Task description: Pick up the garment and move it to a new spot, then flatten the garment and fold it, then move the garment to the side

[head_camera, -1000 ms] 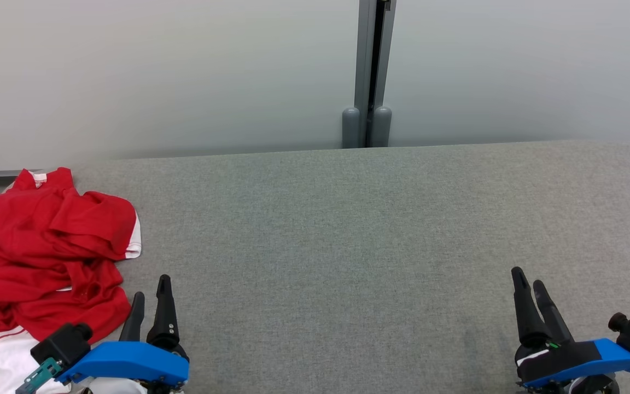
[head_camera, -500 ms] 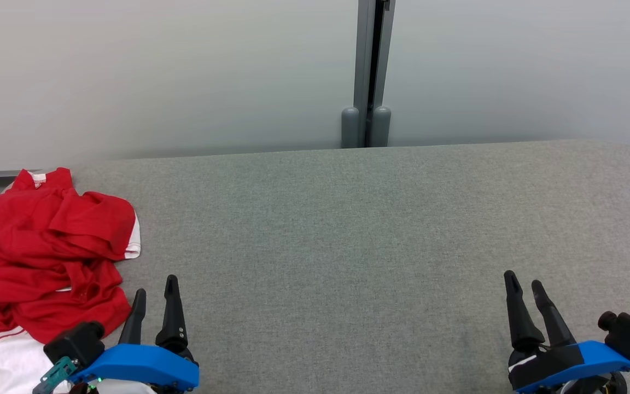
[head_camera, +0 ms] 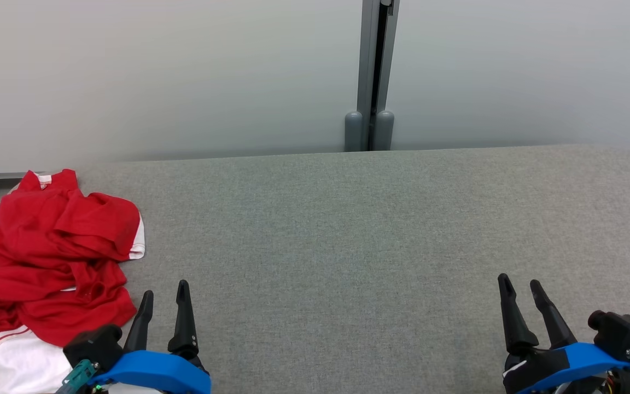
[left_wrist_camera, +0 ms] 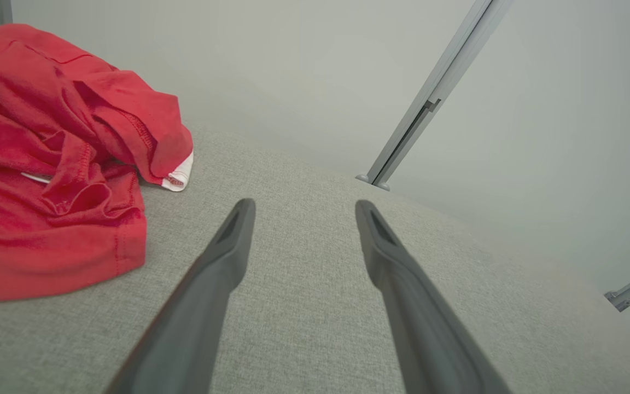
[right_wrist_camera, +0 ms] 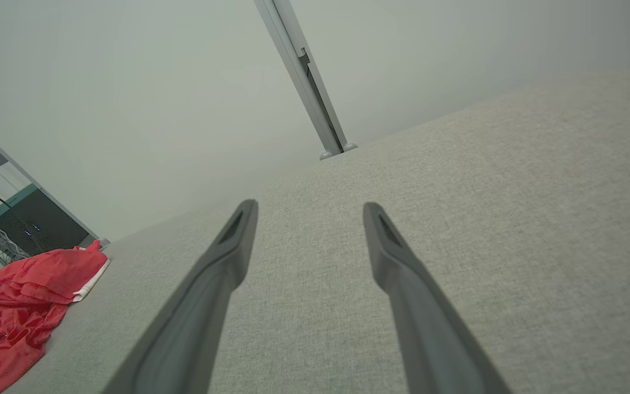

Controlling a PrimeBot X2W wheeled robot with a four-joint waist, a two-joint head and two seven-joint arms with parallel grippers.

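— The red jersey [head_camera: 47, 257] hasn't stirred. What has moved is the pair of arms, each drawn a little toward the middle, and the head camera has dipped a shade.
— Where is it lying?
— Crumpled in a heap at nine o'clock on the grey fabric tabletop [head_camera: 348, 246], white trim showing at its near edge.
— Which step are we on?
— The very first, I'd say. The pick-up hasn't begun, and nothing is lifted or flattened.
— And next?
— The left gripper [head_camera: 165, 288] sits at seven o'clock, just beside the heap's hem but apart from it. I'd expect it to swing toward nine, come down on a raised fold, then carry the cloth to the bare middle.
— Its jaws?
— Spread wide, empty, touching nothing. The right gripper [head_camera: 518, 279] at five o'clock, well apart from the jersey, is the same: fingers parted, nothing between them.
— Beyond that?
— A partition post [head_camera: 374, 82] stands at twelve, behind the table's far edge.
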